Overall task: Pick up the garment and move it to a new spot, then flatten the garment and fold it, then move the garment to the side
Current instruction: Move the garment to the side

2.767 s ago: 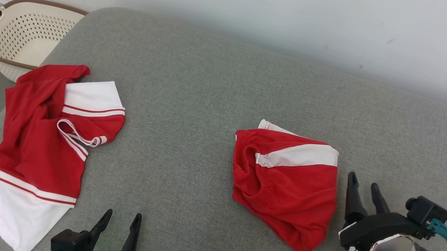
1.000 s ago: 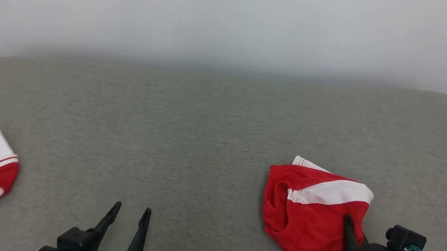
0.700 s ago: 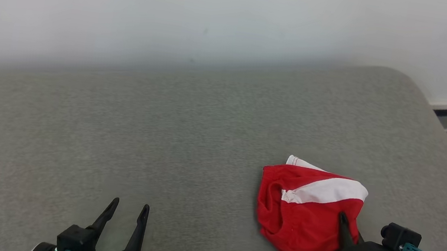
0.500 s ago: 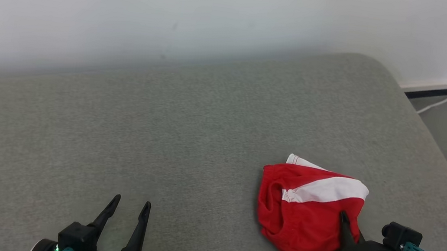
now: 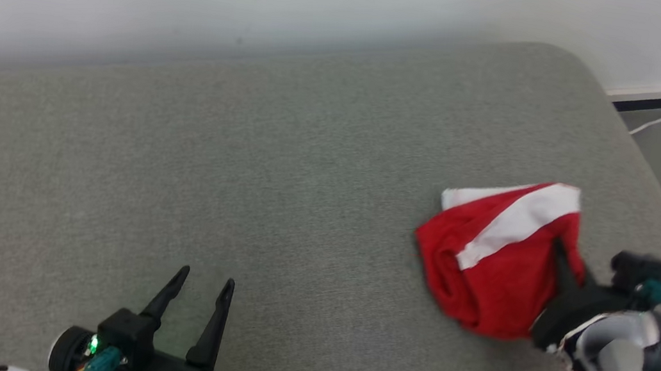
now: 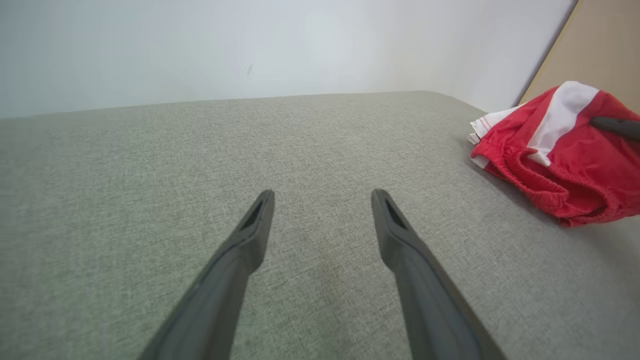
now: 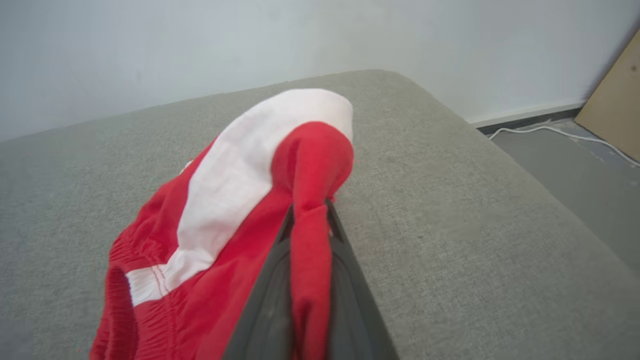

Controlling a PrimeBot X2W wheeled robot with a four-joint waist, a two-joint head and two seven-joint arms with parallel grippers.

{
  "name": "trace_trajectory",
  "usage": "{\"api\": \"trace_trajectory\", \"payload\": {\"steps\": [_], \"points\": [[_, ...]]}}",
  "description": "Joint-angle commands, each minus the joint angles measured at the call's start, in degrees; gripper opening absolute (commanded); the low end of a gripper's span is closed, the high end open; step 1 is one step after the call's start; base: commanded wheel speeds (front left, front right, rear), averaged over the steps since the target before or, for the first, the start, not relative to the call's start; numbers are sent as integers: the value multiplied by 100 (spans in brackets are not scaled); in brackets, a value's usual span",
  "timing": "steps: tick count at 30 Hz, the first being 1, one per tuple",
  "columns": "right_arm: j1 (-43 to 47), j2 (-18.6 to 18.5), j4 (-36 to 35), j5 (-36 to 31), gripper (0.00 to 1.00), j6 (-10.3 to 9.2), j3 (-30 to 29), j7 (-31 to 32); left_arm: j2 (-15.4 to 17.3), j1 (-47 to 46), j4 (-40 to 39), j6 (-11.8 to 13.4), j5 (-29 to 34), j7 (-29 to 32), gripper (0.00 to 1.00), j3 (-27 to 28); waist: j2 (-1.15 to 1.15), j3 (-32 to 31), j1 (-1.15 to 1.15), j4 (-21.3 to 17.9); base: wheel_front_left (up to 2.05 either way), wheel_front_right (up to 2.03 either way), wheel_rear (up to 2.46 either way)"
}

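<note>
Left tool [image 5: 206,276]: fingers apart, empty, low over the grey fabric surface [image 5: 306,175]. Garment [image 5: 500,267]: red shorts with a white band, bunched near the surface's right end, well to the right of the left tool. Right tool [image 5: 559,250]: clamped on a red fold at the garment's right edge, so the nearer arm. No legible labels.
</note>
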Motion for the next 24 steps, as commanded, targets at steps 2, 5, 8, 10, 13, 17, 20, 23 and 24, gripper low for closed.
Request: {"api": "trace_trajectory", "payload": {"steps": [2,5,8,10,13,17,20,23,24], "points": [[-354,-239,230,-154,0,2,68,-6,8,-131,-21,-30,70,0,100,-17,0,262,0,322,0,0,0],[-716,-488,559,-285,0,2,81,-6,12,-202,-51,-38,140,0,100,-26,0,387,0,505,0,0,0],[-1110,-765,1036,-406,0,2,-28,-7,9,-275,-89,-60,192,0,100,-38,0,502,0,715,0,0,0],[-1264,-880,1264,-486,0,2,-132,-6,11,-306,-108,-73,213,0,100,-41,0,541,0,806,0,0,0],[-1437,-1083,1488,-614,0,2,-308,-7,9,-321,-123,-86,239,0,100,-53,0,596,0,921,0,0,0],[-1587,-1282,1699,-900,0,2,-545,-6,10,-334,-114,-92,290,0,100,-14,0,638,0,991,0,0,0],[-1665,-1353,1748,-1047,19,2,-749,-7,10,-337,-101,-106,303,0,100,6,0,651,0,1004,0,0,0],[-1692,-1460,1734,-1338,100,2,-1177,-6,10,-348,-83,-125,300,0,100,19,0,665,0,1017,0,0,0],[-1678,-1475,1684,-1458,100,2,-1340,-6,10,-351,-75,-132,304,0,100,20,0,664,0,1020,0,0,0]]}}
